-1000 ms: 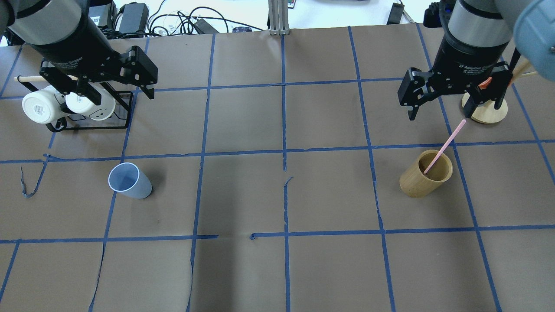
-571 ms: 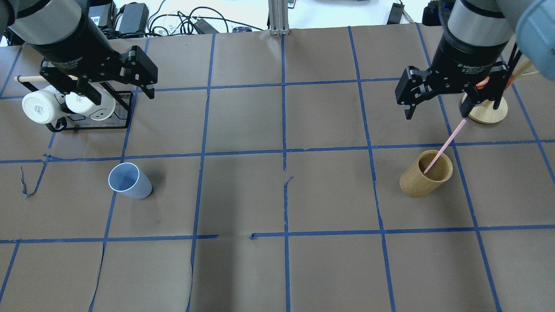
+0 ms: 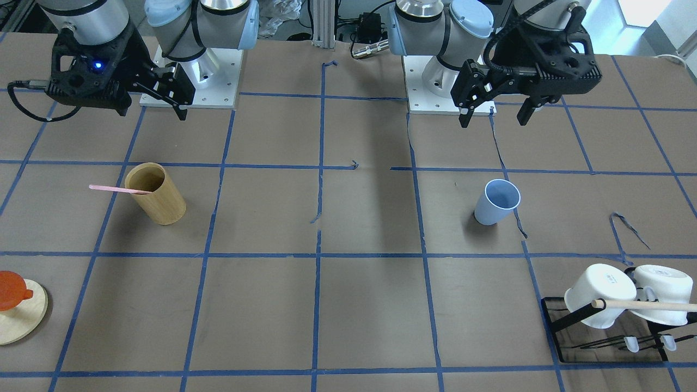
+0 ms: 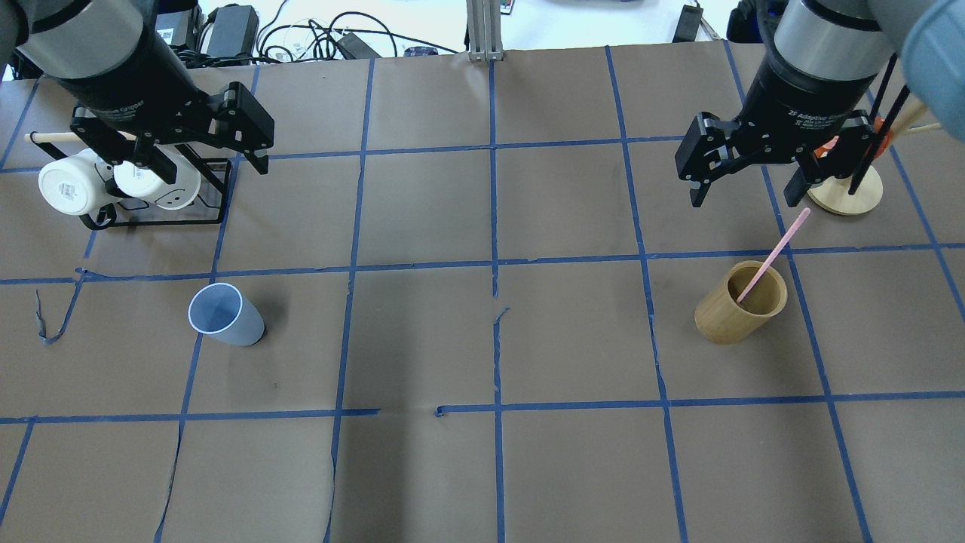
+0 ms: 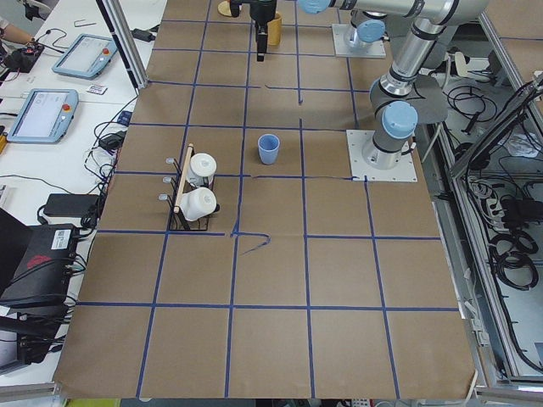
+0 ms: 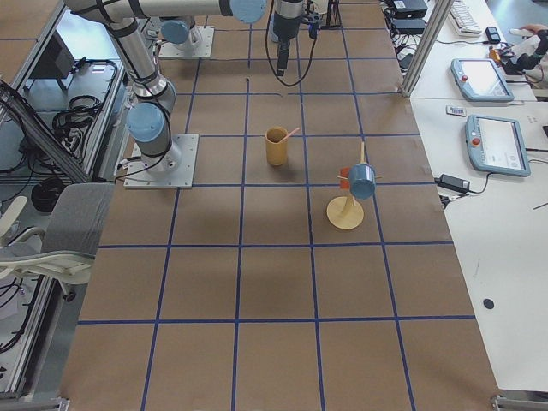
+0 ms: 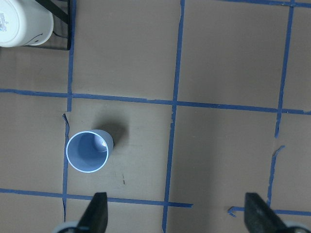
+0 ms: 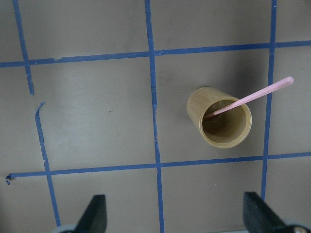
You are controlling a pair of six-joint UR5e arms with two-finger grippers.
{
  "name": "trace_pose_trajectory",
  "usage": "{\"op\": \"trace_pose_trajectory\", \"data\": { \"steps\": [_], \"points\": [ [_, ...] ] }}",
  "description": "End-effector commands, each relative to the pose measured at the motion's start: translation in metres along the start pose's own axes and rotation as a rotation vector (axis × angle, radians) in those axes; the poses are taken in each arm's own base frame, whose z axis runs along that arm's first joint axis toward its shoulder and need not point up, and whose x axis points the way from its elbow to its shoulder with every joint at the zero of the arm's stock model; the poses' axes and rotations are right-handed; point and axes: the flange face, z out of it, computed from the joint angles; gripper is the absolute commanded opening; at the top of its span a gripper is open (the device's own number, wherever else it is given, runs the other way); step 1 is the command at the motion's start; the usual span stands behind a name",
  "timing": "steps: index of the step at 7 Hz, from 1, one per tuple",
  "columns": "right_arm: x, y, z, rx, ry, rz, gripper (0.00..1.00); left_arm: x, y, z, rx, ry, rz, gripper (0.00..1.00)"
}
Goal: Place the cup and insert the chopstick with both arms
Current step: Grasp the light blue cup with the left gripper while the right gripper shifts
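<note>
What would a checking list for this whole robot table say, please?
Surface: table covered in brown paper, with a blue tape grid that is torn in spots.
Job's things: blue cup upright on the paper; pink chopstick leaning inside the bamboo holder.
Clutter: mug rack with two white mugs; wooden stand with an orange cup.
Grippers: left gripper and right gripper both open, empty, above the table.
Cables: cables and power bricks past the table's far edge.
Surroundings: teach pendants on a side bench; grey chair.
</note>
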Motion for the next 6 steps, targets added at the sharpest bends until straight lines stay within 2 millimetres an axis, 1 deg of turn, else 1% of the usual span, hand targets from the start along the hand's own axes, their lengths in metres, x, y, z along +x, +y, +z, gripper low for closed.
{"op": "trace_pose_trajectory", "data": {
  "steps": [1, 2, 3, 4, 5, 6],
  "points": [
    [0.000, -0.001, 0.000, 0.000, 0.001, 0.000, 1.00, -0.022, -0.005, 0.034, -0.069, -0.005, -0.040, 1.00],
    [0.002, -0.003, 0.000, 0.014, 0.013, 0.002, 1.00, -0.035, -0.010, 0.086, -0.148, -0.002, 0.015, 1.00],
    [0.006, -0.008, 0.003, 0.009, 0.012, 0.015, 1.00, -0.040, -0.020, 0.142, -0.106, -0.005, 0.050, 1.00],
    [0.012, -0.011, 0.004, 0.008, 0.011, 0.023, 1.00, -0.046, -0.017, 0.194, -0.101, -0.059, 0.048, 1.00],
    [0.034, -0.018, 0.006, 0.002, -0.004, 0.071, 1.00, -0.049, -0.007, 0.244, -0.141, -0.077, 0.051, 1.00],
    [0.070, -0.033, 0.014, -0.011, -0.019, 0.134, 1.00, -0.063, -0.003, 0.268, -0.191, -0.070, 0.055, 0.96]
  ]
}}
